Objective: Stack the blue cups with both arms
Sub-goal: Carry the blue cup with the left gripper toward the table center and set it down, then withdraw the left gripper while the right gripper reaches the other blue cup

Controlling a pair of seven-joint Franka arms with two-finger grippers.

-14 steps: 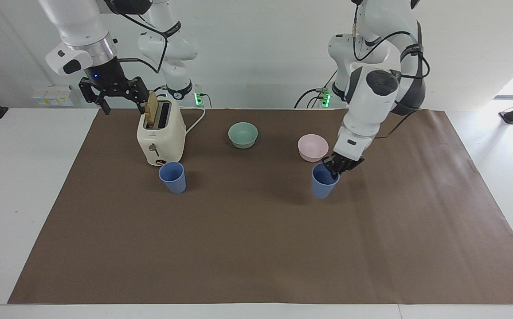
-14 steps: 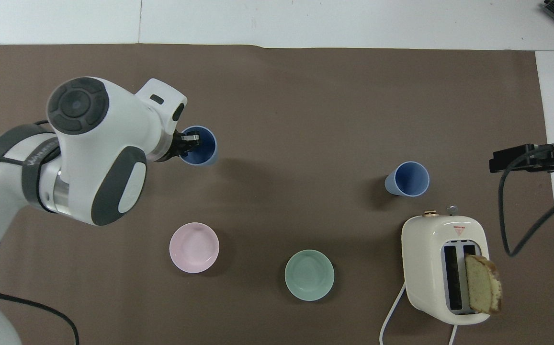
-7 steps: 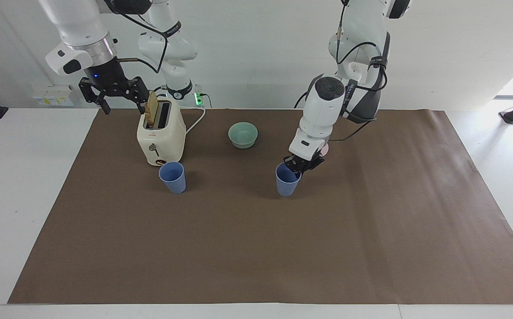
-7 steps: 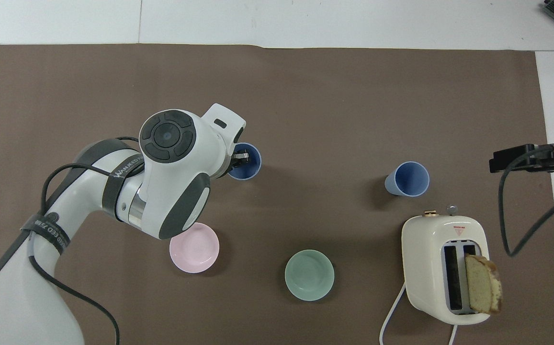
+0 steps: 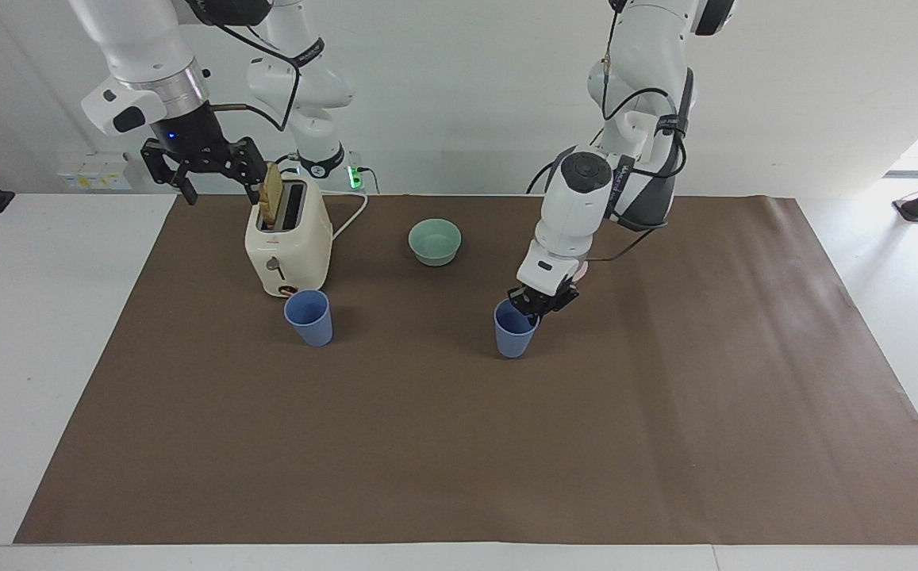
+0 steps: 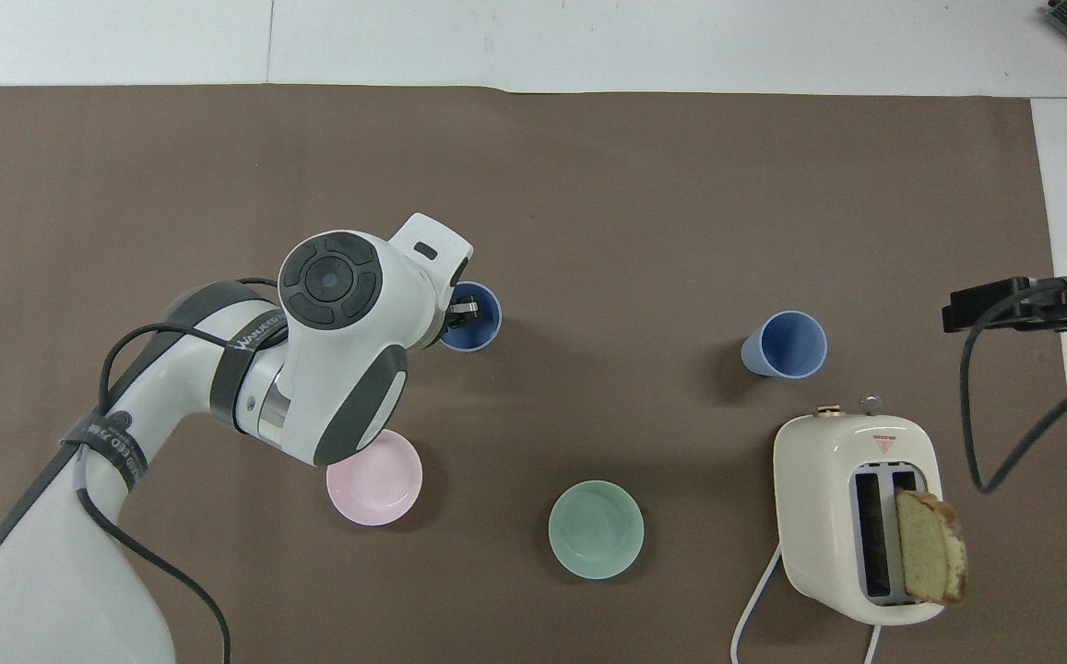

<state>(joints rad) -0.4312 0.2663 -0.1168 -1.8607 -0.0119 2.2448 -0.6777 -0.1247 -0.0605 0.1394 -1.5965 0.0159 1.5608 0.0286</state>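
Left gripper pinches rim of 1 blue cup, cup standing on the mat mid-table, at 4 o'clock from the green bowl in facing view. Second cup sits in front of the toaster, at its 6 o'clock. Right gripper waits spread over the toaster's 10 o'clock side.
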